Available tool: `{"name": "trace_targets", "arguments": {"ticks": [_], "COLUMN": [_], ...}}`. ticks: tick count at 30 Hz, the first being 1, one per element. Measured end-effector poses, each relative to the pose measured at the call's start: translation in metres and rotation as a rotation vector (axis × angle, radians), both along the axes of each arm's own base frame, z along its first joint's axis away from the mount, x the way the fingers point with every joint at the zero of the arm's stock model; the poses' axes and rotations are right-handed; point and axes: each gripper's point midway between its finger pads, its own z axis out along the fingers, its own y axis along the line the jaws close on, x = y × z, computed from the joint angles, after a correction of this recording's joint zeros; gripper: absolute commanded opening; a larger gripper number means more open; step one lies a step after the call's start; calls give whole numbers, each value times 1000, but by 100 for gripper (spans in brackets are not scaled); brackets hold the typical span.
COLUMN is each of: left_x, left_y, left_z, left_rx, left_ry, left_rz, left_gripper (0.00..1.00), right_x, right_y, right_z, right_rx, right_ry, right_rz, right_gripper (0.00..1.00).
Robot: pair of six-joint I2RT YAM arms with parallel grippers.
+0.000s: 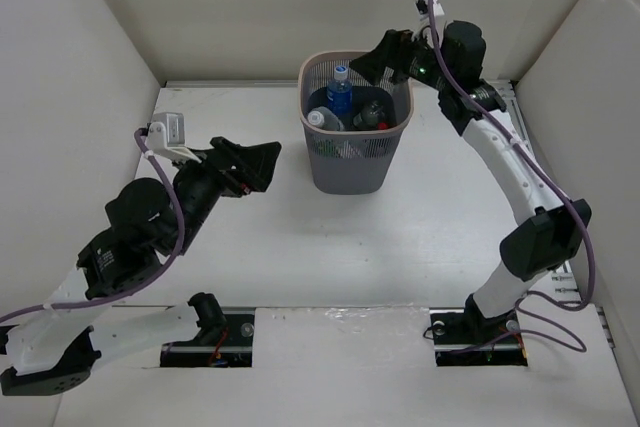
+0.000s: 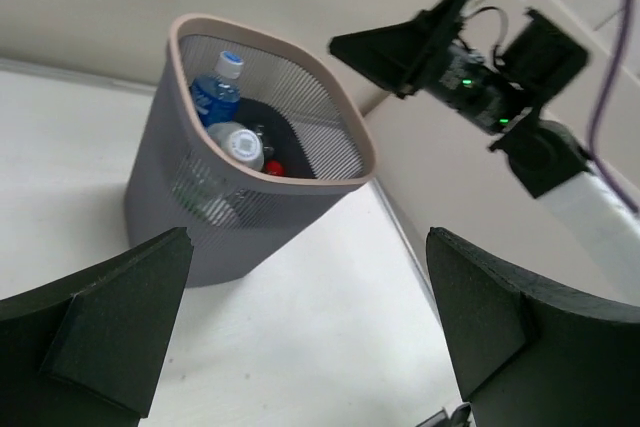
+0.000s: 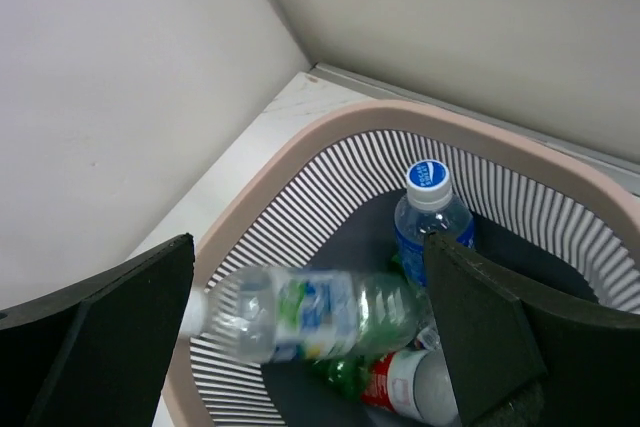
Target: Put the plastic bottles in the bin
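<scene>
Below right gripper: clear bottle over bin

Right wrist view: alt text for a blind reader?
A blurred clear plastic bottle lies sideways between the fingers of the open right gripper, over a dark mesh bin with a pinkish rim. Other bottles, one blue-labelled, sit inside.

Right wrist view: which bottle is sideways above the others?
The clear bottle with the green-and-blue label, blurred, lying crosswise above the rest. The blue-labelled bottle stands cap-up; the red-labelled one lies beneath.
</scene>
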Motion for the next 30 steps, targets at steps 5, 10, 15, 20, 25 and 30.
{"name": "trace_targets", "arguments": {"ticks": [5, 10, 15, 20, 25, 30], "left_x": [5, 7, 1, -12, -29, -40], "left_y": [12, 30, 57, 87, 123, 141], "left_z": [-12, -11, -5, 2, 5, -10], "left_rx": [62, 107, 122, 110, 81, 86], "left_ry": [47, 71, 76, 72, 74, 91], "left_rz": [68, 141, 200, 230, 259, 260], "left_gripper": [100, 100, 100, 100, 100, 100], "right_x": [-13, -69, -138, -192, -235, -268], "right_y": [-24, -59, -103, -157, -193, -214], "right_z": [11, 28, 56, 56, 42, 30], "right_rx": [-59, -103, -99, -102, -122, -135], "right_ry": [15, 13, -30, -24, 7, 26], "right_rz": [-143, -318, -460, -605, -676, -689], "right_gripper": [99, 99, 99, 99, 99, 99]}}
